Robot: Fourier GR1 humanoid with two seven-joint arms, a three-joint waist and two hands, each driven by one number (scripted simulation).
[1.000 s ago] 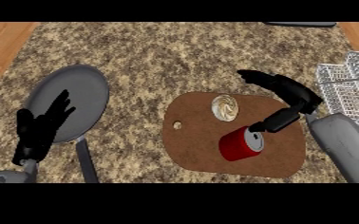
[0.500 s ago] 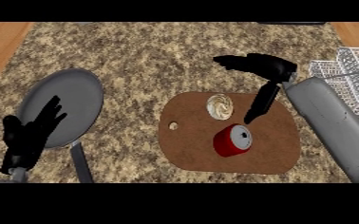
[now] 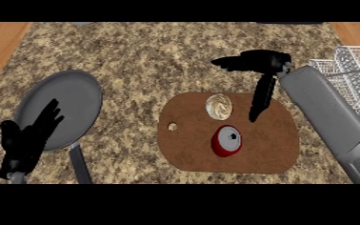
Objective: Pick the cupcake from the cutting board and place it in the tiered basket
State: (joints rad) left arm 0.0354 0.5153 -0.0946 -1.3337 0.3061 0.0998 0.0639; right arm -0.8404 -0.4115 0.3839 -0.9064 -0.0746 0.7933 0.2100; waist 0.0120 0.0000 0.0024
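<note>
Cupcake (image 3: 219,106) sits on the far part of the board (image 3: 277,148) beside a red can (image 3: 226,141), right hand (image 3: 259,62) above it, fingers spread and holding nothing, basket (image 3: 337,66) at far right, left hand (image 3: 28,140) open over the pan (image 3: 60,109).

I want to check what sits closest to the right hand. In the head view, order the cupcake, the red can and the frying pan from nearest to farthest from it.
Measured from the right hand:
1. Cupcake, on the cutting board's upper part, just left of the down-pointing fingers.
2. Red can, lower on the board.
3. Frying pan, far left on the counter.
</note>
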